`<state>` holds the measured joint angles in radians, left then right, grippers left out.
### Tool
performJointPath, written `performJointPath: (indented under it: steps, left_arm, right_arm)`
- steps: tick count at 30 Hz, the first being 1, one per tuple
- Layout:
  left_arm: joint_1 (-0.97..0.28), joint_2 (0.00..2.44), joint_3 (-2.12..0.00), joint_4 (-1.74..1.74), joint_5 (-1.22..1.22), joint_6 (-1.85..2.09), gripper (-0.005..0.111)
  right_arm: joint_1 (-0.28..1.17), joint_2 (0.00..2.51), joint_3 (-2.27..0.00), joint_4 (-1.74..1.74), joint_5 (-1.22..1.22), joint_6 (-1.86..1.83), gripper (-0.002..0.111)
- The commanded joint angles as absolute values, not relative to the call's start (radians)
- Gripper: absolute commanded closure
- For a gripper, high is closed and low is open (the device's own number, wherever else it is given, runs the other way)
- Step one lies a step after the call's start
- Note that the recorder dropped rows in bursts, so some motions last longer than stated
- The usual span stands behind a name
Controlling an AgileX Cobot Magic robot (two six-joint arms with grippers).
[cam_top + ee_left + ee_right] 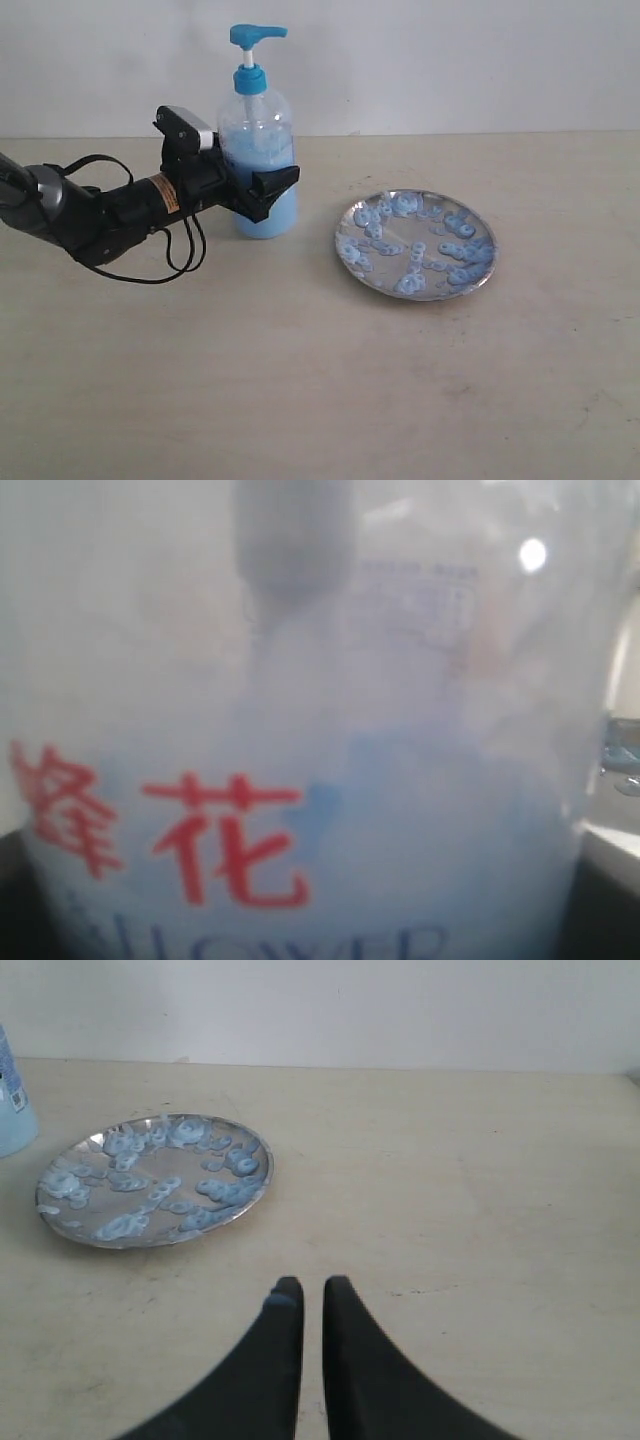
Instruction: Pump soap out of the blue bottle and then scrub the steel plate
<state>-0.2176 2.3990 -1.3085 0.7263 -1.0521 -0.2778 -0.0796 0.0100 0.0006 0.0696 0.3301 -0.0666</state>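
The blue bottle [258, 140] stands upright at the back of the table, its blue pump head [255, 36] raised, with pale blue soap [262, 215] inside. My left gripper [268, 188] is closed around its body, one finger across the front and the other hidden behind. In the left wrist view the bottle [320, 730] with red lettering fills the frame. The steel plate [343, 232], dotted with light-blue soap blobs [455, 245], lies to the right of the bottle. My right gripper [312, 1295] is shut and empty, hovering over bare table short of the plate [262, 1175].
A pale wooden table [300, 380] stretches in front of a white wall [450, 60]. The left arm's black cable [170, 260] hangs in loops near the tabletop. The bottle's edge [12, 1110] shows in the right wrist view beside the plate.
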Motion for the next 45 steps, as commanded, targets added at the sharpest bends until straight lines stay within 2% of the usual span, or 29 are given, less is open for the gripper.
performJointPath:
  steps: [1,9,13,17,22,25,28,30,35,38,41,45]
  left_arm:
    - [-0.221,2.399,-1.311,0.783,-1.108,-0.261,0.103]
    - [-0.221,2.379,-1.311,0.973,-1.099,-0.272,0.103]
    - [-0.221,2.329,-1.311,1.031,-1.061,-0.283,0.103]
    - [-0.221,2.317,-1.312,1.068,-1.015,-0.283,0.103]
    - [-0.256,2.317,-1.355,1.079,-0.950,-0.283,0.103]
    - [-0.280,2.317,-1.387,1.099,-0.898,-0.292,0.103]
    - [-0.288,2.317,-1.403,1.122,-0.889,-0.319,0.103]
    - [-0.288,2.317,-1.402,1.122,-0.889,-0.321,0.103]
    - [-0.288,2.317,-1.402,1.126,-0.856,-0.329,0.103]
    - [-0.288,2.317,-1.402,1.161,-0.855,-0.335,0.103]
    - [-0.292,2.317,-1.402,1.192,-0.855,-0.357,0.103]
    - [-0.292,2.317,-1.402,1.201,-0.855,-0.367,0.103]
  right_arm:
    - [-0.077,0.011,0.000,0.071,0.322,-0.064,0.104]
    - [-0.077,0.011,0.000,0.008,0.306,-0.124,0.104]
    - [-0.077,0.011,0.000,0.000,0.109,-0.147,0.104]
    - [-0.077,0.011,0.000,0.123,-0.127,0.127,0.104]
    - [-0.077,0.062,0.000,0.165,-0.175,0.168,0.104]
    - [-0.077,0.215,0.000,0.174,-0.341,0.218,0.104]
    - [-0.073,0.472,0.000,0.121,-0.600,0.253,0.104]
    - [-0.070,0.700,-0.086,-0.028,-0.689,0.310,0.104]
    - [-0.070,1.254,-0.437,-0.604,-0.817,0.471,0.104]
    - [-0.070,1.502,-0.639,-0.761,-1.014,0.582,0.104]
    - [-0.070,1.651,-0.817,-0.879,-1.212,0.788,0.104]
    - [-0.033,1.749,-1.039,-1.035,-1.145,0.879,0.104]
